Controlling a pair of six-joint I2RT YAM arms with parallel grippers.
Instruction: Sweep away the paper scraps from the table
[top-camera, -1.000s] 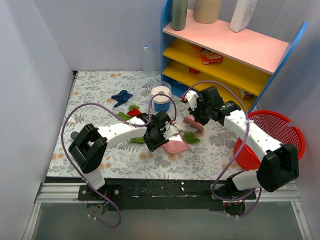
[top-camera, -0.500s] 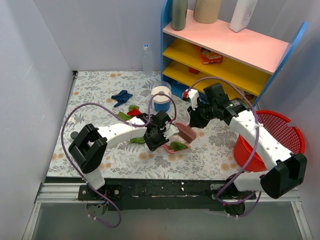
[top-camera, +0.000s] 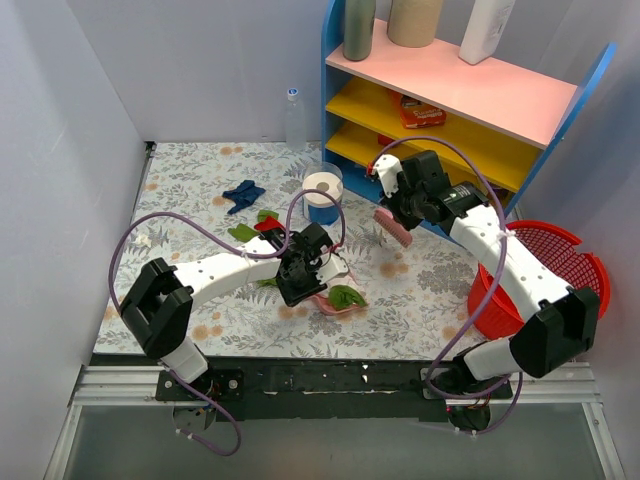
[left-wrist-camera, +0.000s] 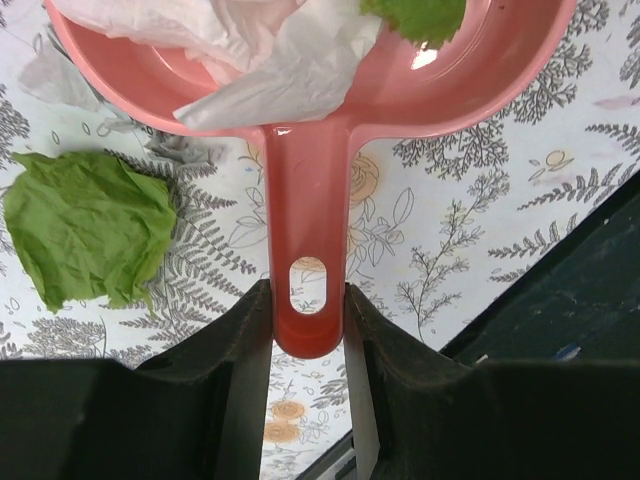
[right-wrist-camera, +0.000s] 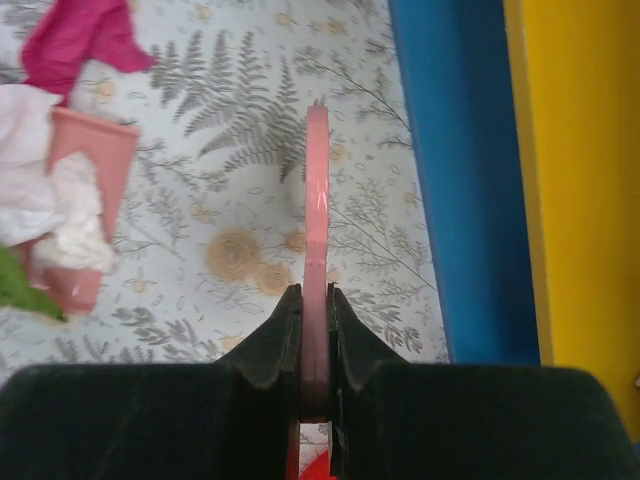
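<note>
My left gripper (top-camera: 300, 281) is shut on the handle of a pink dustpan (top-camera: 336, 300), which rests on the table (top-camera: 190, 170). In the left wrist view the gripper (left-wrist-camera: 305, 300) clamps the handle (left-wrist-camera: 309, 230). The pan holds whitish paper (left-wrist-camera: 270, 50) and a green scrap (left-wrist-camera: 420, 15). Another green scrap (left-wrist-camera: 85, 225) lies on the cloth beside the handle. My right gripper (top-camera: 402, 212) is shut on a pink brush (top-camera: 393, 226), held off the cloth near the shelf, also in the right wrist view (right-wrist-camera: 317, 180). Dark blue (top-camera: 242, 193), red (top-camera: 268, 224), green (top-camera: 243, 232) and magenta (right-wrist-camera: 85, 35) scraps lie on the table.
A blue cup with a white paper roll (top-camera: 323, 192) stands behind the dustpan. A blue shelf with pink and yellow boards (top-camera: 450, 110) is at the back right. A red basket (top-camera: 545, 265) sits at the right. A clear bottle (top-camera: 295, 118) stands at the back wall.
The right arm swept the brush toward the dustpan, then lifted it back toward the shelf. A green scrap went from the cloth into the pan. The dustpan shifted slightly left.
</note>
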